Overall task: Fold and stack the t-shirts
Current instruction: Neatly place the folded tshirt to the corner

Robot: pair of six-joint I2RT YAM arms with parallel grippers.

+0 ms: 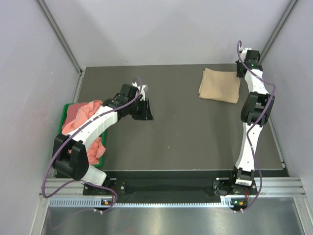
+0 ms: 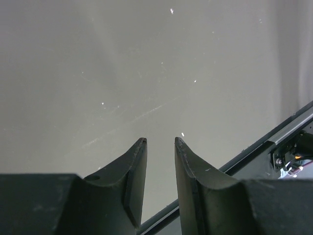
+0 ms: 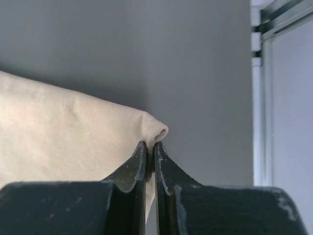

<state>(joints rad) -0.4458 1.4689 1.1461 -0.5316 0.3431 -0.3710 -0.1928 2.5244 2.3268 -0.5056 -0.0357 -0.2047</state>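
A folded tan t-shirt [image 1: 220, 84] lies at the far right of the dark table. My right gripper [image 1: 240, 72] is at its far right corner. In the right wrist view the jaws [image 3: 150, 143] are shut on a pinch of that tan cloth [image 3: 63, 137], with a small fold bulging above the tips. Salmon-pink t-shirts [image 1: 80, 115] lie bunched in a green bin [image 1: 65, 113] at the table's left edge, partly under my left arm. My left gripper [image 1: 145, 110] hovers over the table left of centre. It is open [image 2: 160, 141], with only bare table between its fingers.
Grey walls and a metal frame close in the table on the left, back and right. The table's dark edge rail [image 2: 244, 156] crosses the lower right of the left wrist view. A vertical frame post [image 3: 257, 98] stands just right of the right gripper.
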